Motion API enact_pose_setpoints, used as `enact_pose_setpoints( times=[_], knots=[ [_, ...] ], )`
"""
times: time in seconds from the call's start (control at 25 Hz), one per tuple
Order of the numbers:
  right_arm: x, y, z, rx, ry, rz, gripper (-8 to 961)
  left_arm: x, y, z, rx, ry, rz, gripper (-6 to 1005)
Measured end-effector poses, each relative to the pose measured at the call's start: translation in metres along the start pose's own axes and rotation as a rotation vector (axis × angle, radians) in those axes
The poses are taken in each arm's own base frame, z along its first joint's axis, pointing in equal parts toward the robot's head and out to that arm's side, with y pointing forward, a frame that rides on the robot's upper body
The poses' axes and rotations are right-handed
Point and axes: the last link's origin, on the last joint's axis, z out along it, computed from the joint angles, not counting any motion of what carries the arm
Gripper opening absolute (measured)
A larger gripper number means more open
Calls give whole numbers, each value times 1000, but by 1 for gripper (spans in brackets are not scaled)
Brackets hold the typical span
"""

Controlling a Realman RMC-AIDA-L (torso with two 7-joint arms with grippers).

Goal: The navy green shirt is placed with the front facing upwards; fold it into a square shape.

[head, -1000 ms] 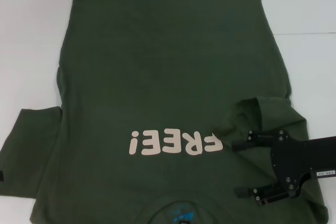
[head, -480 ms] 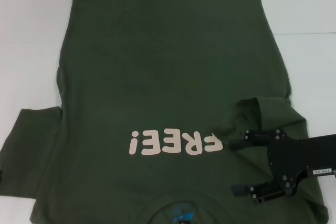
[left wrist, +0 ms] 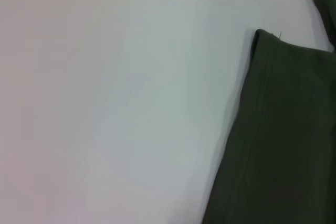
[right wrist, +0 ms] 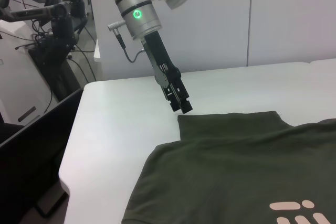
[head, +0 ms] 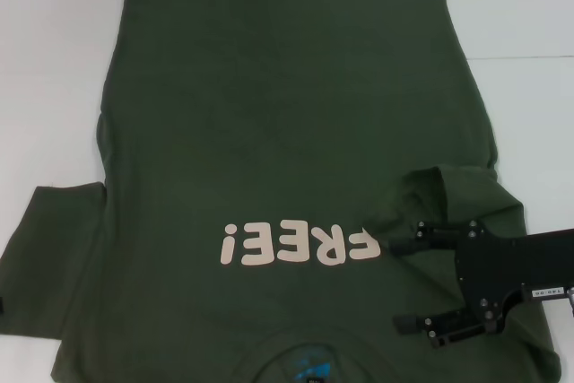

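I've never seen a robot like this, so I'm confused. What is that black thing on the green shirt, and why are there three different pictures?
The black thing is the robot's right gripper, a hand with two fingers. They are spread open, so it holds nothing. It sits low over the navy green shirt, by the sleeve already folded inward onto the shirt.

The robot has three cameras. One is on its head, looking down at the shirt on the white table. That is why the word "FREE!" looks upside down.

One camera sits on the left wrist and shows only bare table and an edge of the other sleeve.

The last camera sits on the right wrist. It looks across the table at the left gripper, which hangs just above the corner of that sleeve. I cannot tell whether that one is open.

The robot's job is to fold the shirt into a square.
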Motion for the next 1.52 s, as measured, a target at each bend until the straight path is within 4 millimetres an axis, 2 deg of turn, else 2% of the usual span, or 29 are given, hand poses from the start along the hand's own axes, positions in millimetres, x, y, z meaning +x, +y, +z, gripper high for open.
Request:
enact_pose_setpoints(
  times=[1.52],
  knots=[
    [1,-1,1,4,6,10,927,6,2,7,8,1,1,783]
  ],
)
